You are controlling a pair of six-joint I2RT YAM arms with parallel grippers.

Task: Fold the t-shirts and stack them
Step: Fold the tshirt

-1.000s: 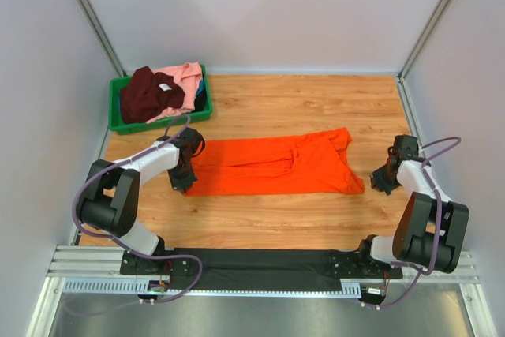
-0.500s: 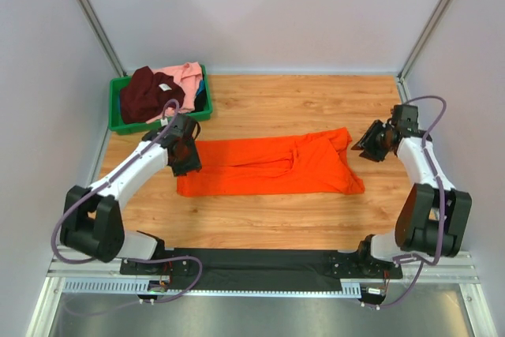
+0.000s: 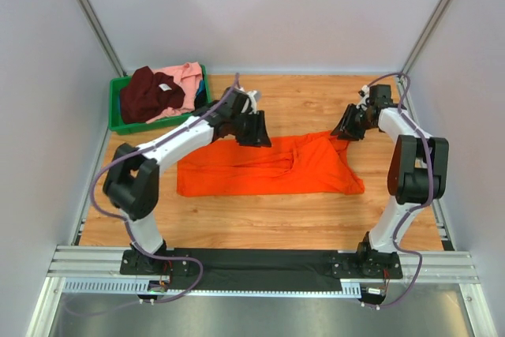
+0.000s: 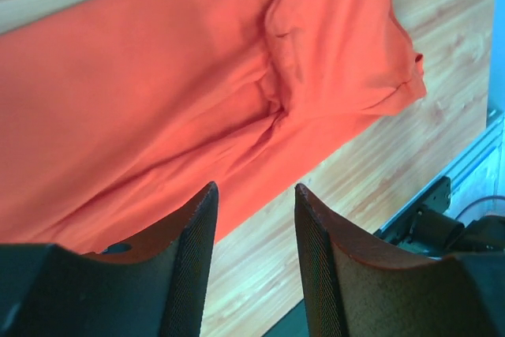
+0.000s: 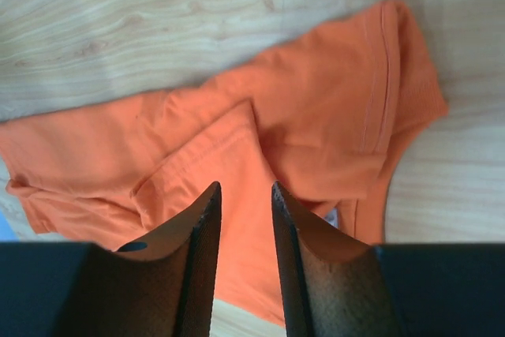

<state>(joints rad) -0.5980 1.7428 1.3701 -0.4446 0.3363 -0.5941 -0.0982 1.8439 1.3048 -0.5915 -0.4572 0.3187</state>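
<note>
The bright orange t-shirt (image 3: 268,167) lies on the wooden table as a long band folded lengthwise, sleeves at its right end. My left gripper (image 3: 259,132) hovers open over the band's far edge near the middle; in the left wrist view its fingers (image 4: 254,191) hold nothing, and the orange cloth (image 4: 158,76) lies below. My right gripper (image 3: 342,129) hangs over the far right corner, by the sleeve. Its fingers (image 5: 245,189) stand a little apart and empty above the orange cloth (image 5: 316,116). A dark maroon t-shirt (image 3: 148,94) and a light pink t-shirt (image 3: 187,76) lie crumpled in the bin.
The green plastic bin (image 3: 116,125) sits at the table's far left corner. Grey walls close off the left, right and back sides. A black and metal rail (image 3: 260,262) with the arm bases runs along the near edge.
Both grippers have opened. The left arm swung from the shirt's left end to its far edge near the middle. The right arm moved from the near right side to the far right corner.
</note>
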